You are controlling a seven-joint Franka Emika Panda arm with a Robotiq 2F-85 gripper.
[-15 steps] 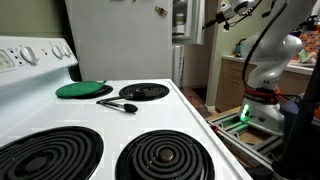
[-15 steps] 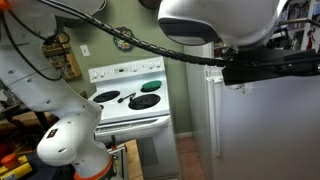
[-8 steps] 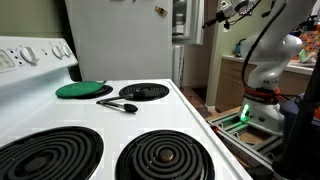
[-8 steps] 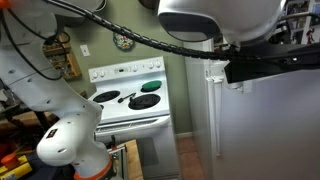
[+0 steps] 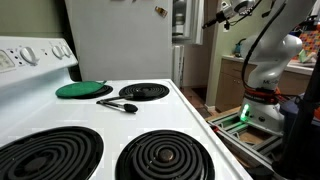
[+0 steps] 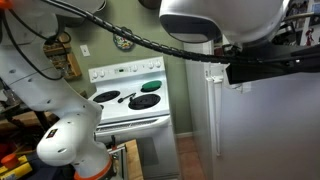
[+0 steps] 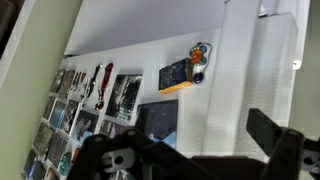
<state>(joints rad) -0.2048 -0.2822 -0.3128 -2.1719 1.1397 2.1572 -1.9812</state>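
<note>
My gripper (image 5: pixel 222 12) is raised high beside the white fridge (image 5: pixel 120 40), close to its top corner. In the wrist view its two dark fingers (image 7: pixel 180 137) are spread wide apart with nothing between them. They face the white fridge side (image 7: pixel 240 70), which carries a blue and yellow card (image 7: pixel 175 75), a small round magnet (image 7: pixel 198 55) and several photos (image 7: pixel 110 95). In an exterior view the dark wrist (image 6: pixel 240 70) sits at the fridge door's upper edge (image 6: pixel 260 130).
A white electric stove (image 5: pixel 150 120) with coil burners stands in front. A green round lid (image 5: pixel 83 89) and a black utensil (image 5: pixel 118 104) lie on it. The stove also shows in an exterior view (image 6: pixel 125 100). The robot's base (image 5: pixel 266 113) stands in front of a counter.
</note>
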